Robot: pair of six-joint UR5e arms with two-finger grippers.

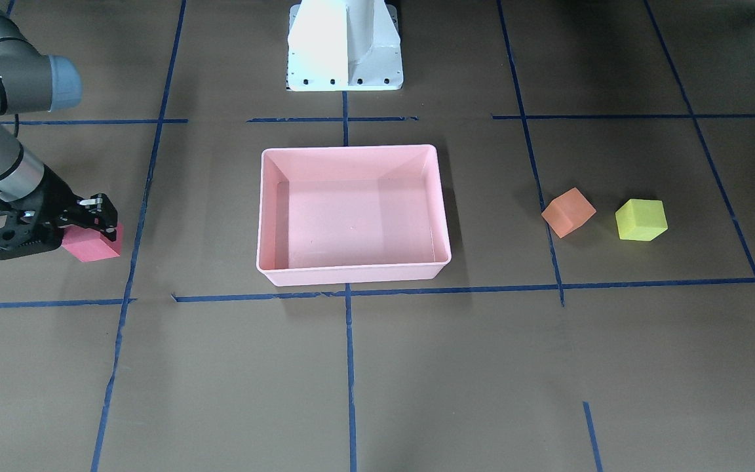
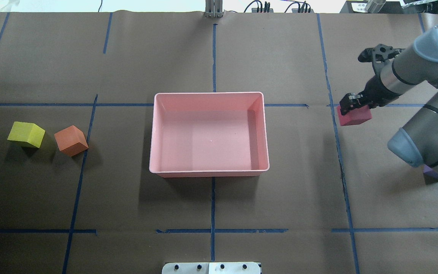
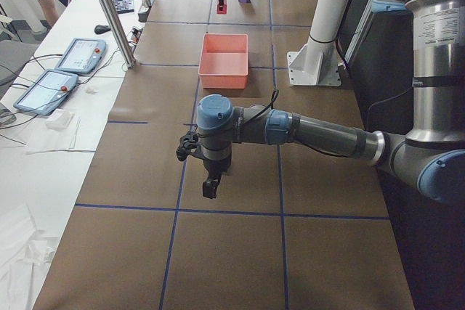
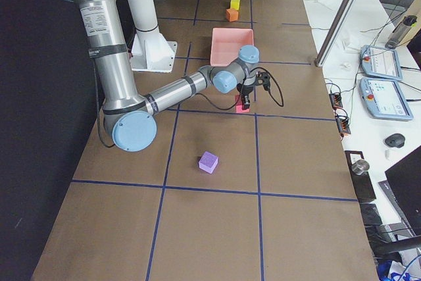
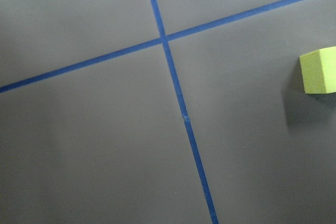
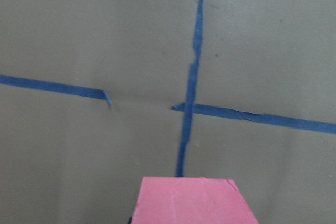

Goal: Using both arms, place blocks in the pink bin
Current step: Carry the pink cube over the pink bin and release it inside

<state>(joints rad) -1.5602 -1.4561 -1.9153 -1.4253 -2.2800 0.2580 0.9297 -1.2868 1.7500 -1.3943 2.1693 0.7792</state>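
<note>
The red block (image 1: 92, 246) is a cube, so no side is longer than another. It sits almost square with the blue tape lines (image 1: 350, 367), turned only a little. The right gripper (image 1: 99, 219) comes down on it from above, and its two black fingers are pressed on the block's sides, so the block sits right under the fingers. In the right wrist view the block's flat pink-red top fills the bottom middle. This block is out at the robot's right end of the table (image 1: 482, 367), well apart from the pink bin (image 1: 351, 149). It is lifted off the table.

The pink bin is in the middle, just in front of the white pedestal (image 1: 345, 46), with its long side running across the table from one arm's side to the other. The orange block (image 1: 568, 212) and the yellow block (image 1: 641, 219) sit near each other on the robot's left side, the orange one turned so a corner points at the bin. The orange one is closer to the bin and sits on a tape line. The purple block (image 4: 208, 162) sits on the table beyond the red one, farther from the bin.

The left gripper (image 3: 210, 188) hangs over the table, pointing down. I cannot tell if its fingers are apart or together. Its wrist view shows a piece of the yellow block at the right edge.
</note>
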